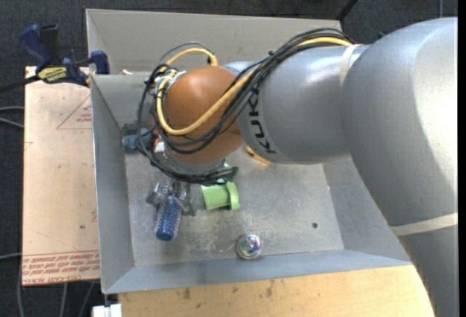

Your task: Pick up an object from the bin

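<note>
My gripper (172,202) hangs below the orange wrist cover, low over the bin floor at front left. Its grey fingers (156,197) stand open on either side of the upper end of a blue bristly cylinder, like a hair roller (167,222). The roller lies slanting toward the front-left corner, its lower end free on the floor. Just to the right of the gripper lies a light green cylindrical piece (221,196), close to the right finger but apart from it.
A shiny silver ball (249,246) rests near the front wall. A small blue-grey thing (132,141) lies by the left wall, and a yellowish thing (256,156) peeks out under the arm. The arm and its cables hide the bin's back and right.
</note>
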`<control>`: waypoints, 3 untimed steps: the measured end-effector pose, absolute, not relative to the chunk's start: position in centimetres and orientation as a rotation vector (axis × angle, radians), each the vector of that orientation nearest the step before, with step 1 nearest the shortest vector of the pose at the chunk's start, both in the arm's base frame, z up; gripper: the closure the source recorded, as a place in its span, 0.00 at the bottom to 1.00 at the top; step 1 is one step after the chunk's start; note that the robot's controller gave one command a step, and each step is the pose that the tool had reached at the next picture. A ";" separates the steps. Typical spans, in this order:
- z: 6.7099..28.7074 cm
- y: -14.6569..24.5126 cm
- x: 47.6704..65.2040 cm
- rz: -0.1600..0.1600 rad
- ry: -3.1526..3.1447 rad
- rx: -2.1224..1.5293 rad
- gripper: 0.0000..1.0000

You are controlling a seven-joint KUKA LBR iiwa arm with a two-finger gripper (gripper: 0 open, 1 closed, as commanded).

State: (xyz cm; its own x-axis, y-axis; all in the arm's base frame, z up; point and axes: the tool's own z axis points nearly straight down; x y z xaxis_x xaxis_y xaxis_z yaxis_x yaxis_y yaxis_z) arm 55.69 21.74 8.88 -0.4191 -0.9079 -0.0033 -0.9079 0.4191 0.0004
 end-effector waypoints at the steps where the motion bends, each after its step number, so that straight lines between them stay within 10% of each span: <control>1: 13.0 21.9 55.7 0.002 2.645 -1.687 1.00; 3: 14.1 21.9 55.8 0.004 2.654 -1.678 1.00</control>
